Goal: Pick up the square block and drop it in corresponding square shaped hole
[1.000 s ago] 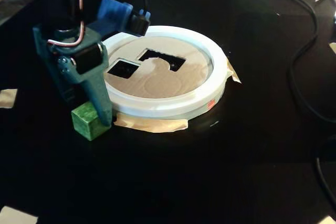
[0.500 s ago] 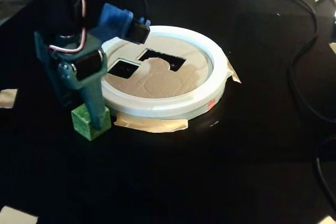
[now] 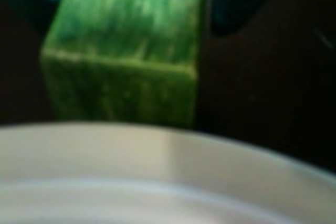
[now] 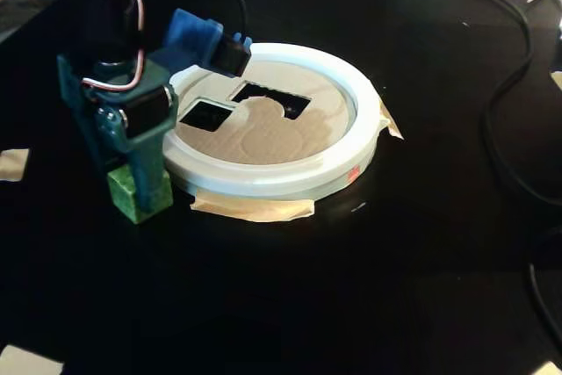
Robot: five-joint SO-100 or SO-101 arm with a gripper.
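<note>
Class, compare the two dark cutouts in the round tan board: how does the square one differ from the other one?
The square shaped hole is smaller; the larger cutout is wider. The square shaped hole has four plain straight sides; the larger cutout is rectangular with a curved notch in one edge. In the fixed view, the square shaped hole sits nearer the gripper; the larger cutout lies right of it. Both look dark and empty.

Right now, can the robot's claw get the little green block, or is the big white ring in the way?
Probably yes. The gripper is already down around the green block, which sits just outside the white ring on the black table. The ring is beside it, not between them. Whether the jaws have squeezed shut is unclear.
</note>
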